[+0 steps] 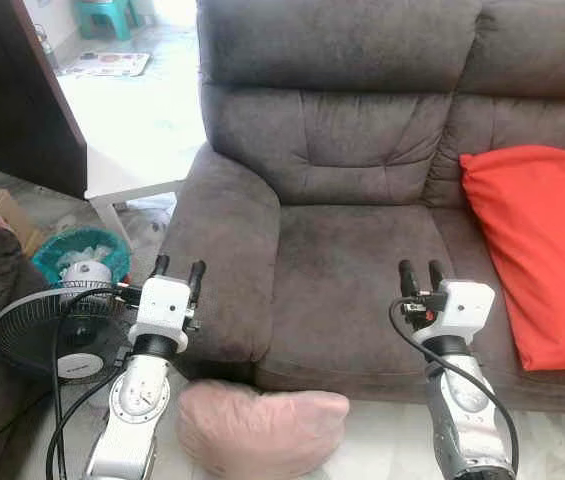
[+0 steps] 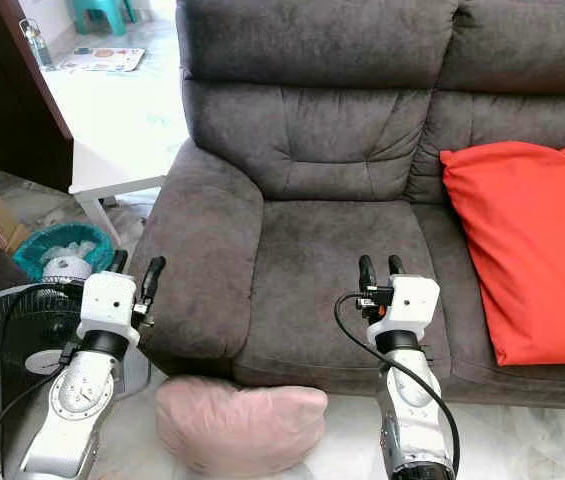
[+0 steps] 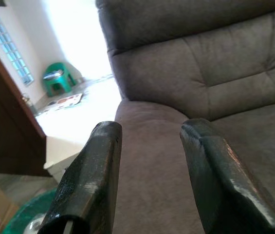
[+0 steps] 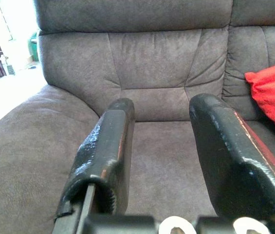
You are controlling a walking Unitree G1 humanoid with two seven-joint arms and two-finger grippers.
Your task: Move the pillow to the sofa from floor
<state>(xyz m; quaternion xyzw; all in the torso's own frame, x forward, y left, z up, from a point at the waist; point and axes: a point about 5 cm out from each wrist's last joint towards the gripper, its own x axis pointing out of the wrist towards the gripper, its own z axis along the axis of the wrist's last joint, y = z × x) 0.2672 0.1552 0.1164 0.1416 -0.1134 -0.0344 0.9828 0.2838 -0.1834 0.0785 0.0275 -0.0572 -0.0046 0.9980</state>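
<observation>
Down on the floor, from the head views, the pink pillow lies against the front of the grey sofa, below the armrest and between the two arms. Left gripper hovers by the armrest, right gripper over the seat, both released, nothing held. A red cushion leans on the sofa's right. Left wrist view: parted fingers frame the armrest. Right wrist view: parted fingers face the backrest and red cushion.
</observation>
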